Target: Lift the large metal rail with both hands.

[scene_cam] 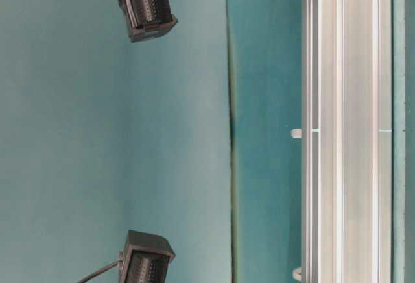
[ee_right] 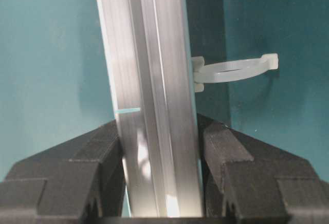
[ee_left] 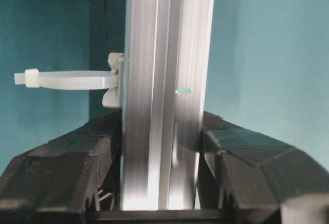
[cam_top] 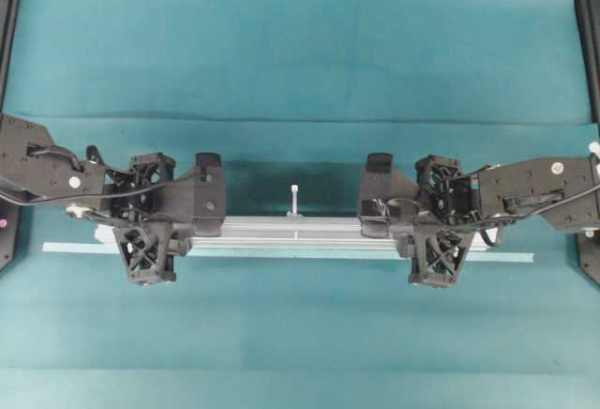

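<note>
I watch the left gripper and right gripper, jaws pinching the metal rail near its two ends, above the teal desk.

left pincer: clamped, arm reaching inward | right pincer: likewise, apparently clamped

Robotics lab bench, staged for recording.
A teal cloth backdrop covers table and rear wall; black frame posts flank the edges, and two wrist cameras (seen in the table-level view) face the cloth.
</note>
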`<act>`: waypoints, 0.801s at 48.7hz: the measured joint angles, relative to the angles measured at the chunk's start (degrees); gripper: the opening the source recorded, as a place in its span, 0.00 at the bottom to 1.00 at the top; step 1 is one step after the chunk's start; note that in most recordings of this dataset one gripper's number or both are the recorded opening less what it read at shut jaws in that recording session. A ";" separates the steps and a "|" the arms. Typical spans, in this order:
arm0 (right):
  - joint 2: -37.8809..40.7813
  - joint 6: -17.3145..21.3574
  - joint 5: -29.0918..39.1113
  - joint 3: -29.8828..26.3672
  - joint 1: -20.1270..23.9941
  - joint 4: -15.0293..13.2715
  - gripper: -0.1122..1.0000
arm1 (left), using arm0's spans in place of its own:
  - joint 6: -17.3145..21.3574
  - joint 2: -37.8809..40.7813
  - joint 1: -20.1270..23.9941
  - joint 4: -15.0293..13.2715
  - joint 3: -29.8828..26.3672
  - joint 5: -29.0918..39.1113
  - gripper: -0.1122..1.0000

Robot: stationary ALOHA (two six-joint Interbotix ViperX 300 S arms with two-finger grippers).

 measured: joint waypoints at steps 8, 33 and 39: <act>0.00 0.00 0.00 0.00 0.00 0.00 0.49 | -0.18 -0.09 -0.09 -0.18 0.70 -1.23 0.43; 0.00 0.09 1.14 -0.09 0.09 0.00 0.49 | -0.79 -0.26 -0.09 0.00 2.55 -5.54 0.43; 0.09 0.09 0.97 -0.09 0.09 0.00 0.49 | -1.41 -0.26 -0.26 -0.18 2.55 -3.52 0.63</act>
